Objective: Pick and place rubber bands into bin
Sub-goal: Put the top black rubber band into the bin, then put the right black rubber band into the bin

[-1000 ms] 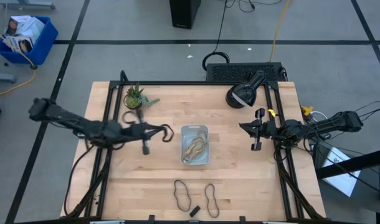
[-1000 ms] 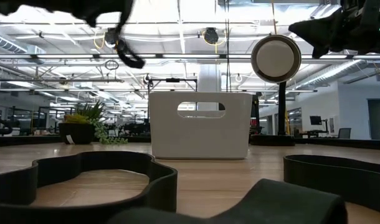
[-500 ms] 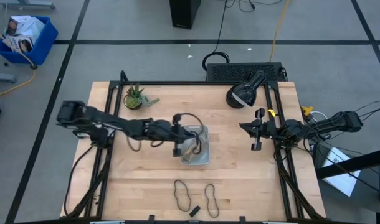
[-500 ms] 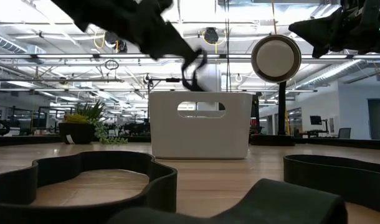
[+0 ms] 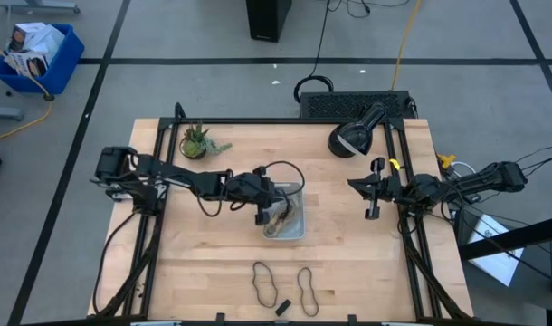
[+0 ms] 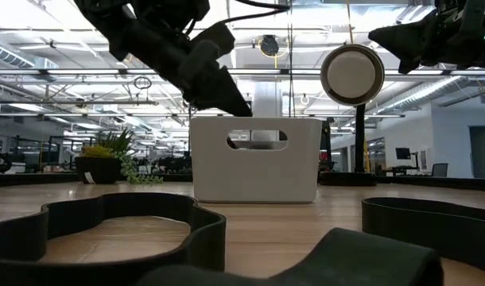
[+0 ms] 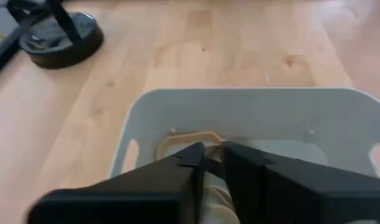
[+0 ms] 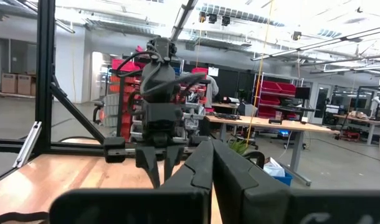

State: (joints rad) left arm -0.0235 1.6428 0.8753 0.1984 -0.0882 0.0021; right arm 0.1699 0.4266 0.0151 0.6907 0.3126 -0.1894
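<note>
The left hand (image 5: 261, 215) hangs over the far-left part of the small translucent pale blue-grey plastic bin (image 5: 299, 189) at mid-worktop. In the left wrist view its fingers (image 7: 190, 163) stand nearly together, a narrow gap between them, directly over tan rubber bands (image 7: 184, 138) lying on the bin floor; whether anything is pinched between the tips cannot be told. The right hand (image 5: 374, 188) waits at the right edge of the pale wooden worktop (image 5: 213, 263), fingers closed and empty in its wrist view.

Two black rubber loops (image 5: 263, 281) lie loose on the worktop near the front edge, well apart from the bin, beside a small black block (image 5: 281, 307).

Judgement: the bands are light, limp and likely to snag; pinch a single strand.

The high view alone shows the bin contents and remaining loops together. The low view shows only the bin's outer wall (image 6: 254, 171), its contents hidden.
</note>
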